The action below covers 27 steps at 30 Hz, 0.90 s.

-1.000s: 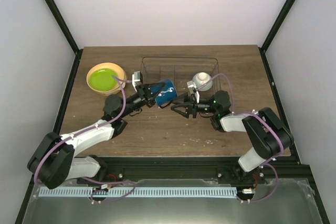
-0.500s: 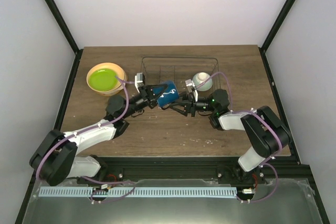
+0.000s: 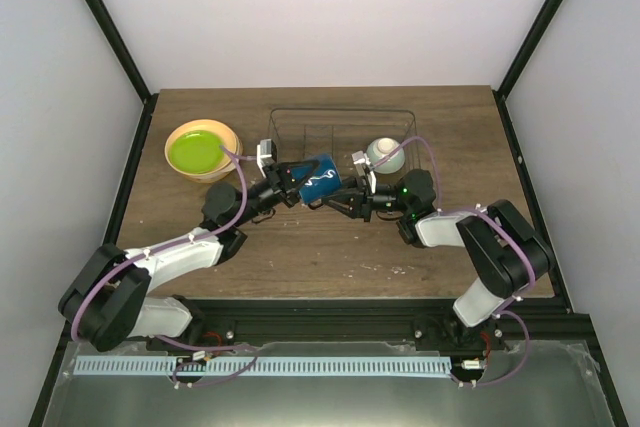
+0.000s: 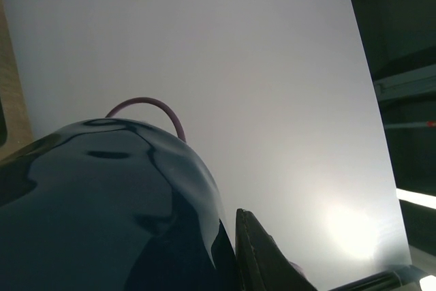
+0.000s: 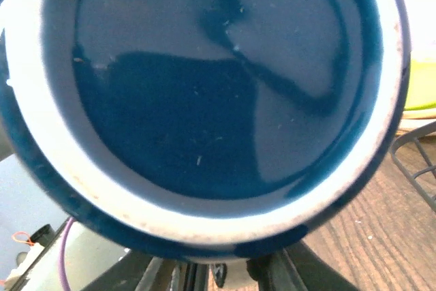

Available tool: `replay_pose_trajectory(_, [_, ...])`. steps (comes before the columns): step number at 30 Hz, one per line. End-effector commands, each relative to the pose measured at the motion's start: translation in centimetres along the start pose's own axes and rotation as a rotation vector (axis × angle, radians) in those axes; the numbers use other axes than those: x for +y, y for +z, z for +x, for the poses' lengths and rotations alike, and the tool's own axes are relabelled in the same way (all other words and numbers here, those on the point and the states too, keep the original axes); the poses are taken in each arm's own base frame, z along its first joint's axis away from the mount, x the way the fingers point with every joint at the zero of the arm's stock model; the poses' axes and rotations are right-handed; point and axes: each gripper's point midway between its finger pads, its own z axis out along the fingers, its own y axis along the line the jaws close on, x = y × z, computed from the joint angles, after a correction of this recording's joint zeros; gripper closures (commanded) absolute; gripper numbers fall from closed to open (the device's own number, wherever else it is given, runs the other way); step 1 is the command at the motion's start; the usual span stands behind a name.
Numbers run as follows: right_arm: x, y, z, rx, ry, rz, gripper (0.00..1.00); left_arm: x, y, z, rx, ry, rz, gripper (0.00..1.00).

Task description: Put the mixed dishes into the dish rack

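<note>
- Two grippers meet at one mug, so we start at the left gripper (image 3: 291, 178). It is clamped on the dark blue mug (image 3: 319, 179), gripping the end at the mug's 9 o'clock.
- From the left wrist we see the glossy blue wall (image 4: 102, 209) filling the lower left. A dark finger (image 4: 262, 257) is pressed right against it, and a loop of purple cable (image 4: 146, 103) shows above.
- Over to the right gripper (image 3: 341, 200), sitting at the mug's 4 o'clock and right up against it. Whether its jaws have closed on the mug, we cannot tell.
- Its own camera stares straight at the mug's round, white-ringed end (image 5: 218, 100), which fills nearly the whole view.
- We see the mug lying on its side between the two arms, raised off the table (image 3: 330, 257). It sits at the 6 o'clock edge of the dish rack (image 3: 340, 111).
- Moving outward, a pale bowl (image 3: 384, 154) sits in the rack's near right corner, at the mug's 2 o'clock.
- Further out, at the mug's 10 o'clock and outside the rack, the lime-green plate (image 3: 195, 152) rests inside the peach-orange plate (image 3: 175, 132) on the wood.
- From the right wrist we catch a sliver of that green at 3 o'clock, with rack wire just below it.
</note>
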Motion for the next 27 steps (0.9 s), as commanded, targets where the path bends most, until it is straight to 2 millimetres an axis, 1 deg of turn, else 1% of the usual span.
replay_pose_trajectory(1, [0.8,0.7,-0.8,-0.003,-0.055,-0.042,0.75,-2.4,0.0,0.0,-0.006,0.056,0.097,1.00])
replay_pose_trajectory(9, [0.8,0.8,-1.0,-0.006,-0.059,-0.042,0.99,-1.3,-0.1,0.1,0.000,0.044,0.092,1.00])
replay_pose_trajectory(14, [0.7,0.7,-1.1,-0.009,-0.057,-0.028,0.99,-0.4,-0.1,0.2,0.003,0.047,0.070,0.99])
replay_pose_trajectory(18, [0.4,0.6,-1.4,-0.015,-0.063,0.009,0.99,0.6,-0.3,0.4,0.010,0.060,0.035,0.90])
replay_pose_trajectory(21, [0.0,0.6,-1.8,-0.018,-0.070,0.053,0.99,1.7,-0.6,0.4,0.010,0.075,-0.013,0.77])
replay_pose_trajectory(27, [-0.8,0.1,-2.6,-0.046,-0.086,0.147,0.99,3.3,-1.7,-0.4,-0.011,0.092,-0.074,0.62])
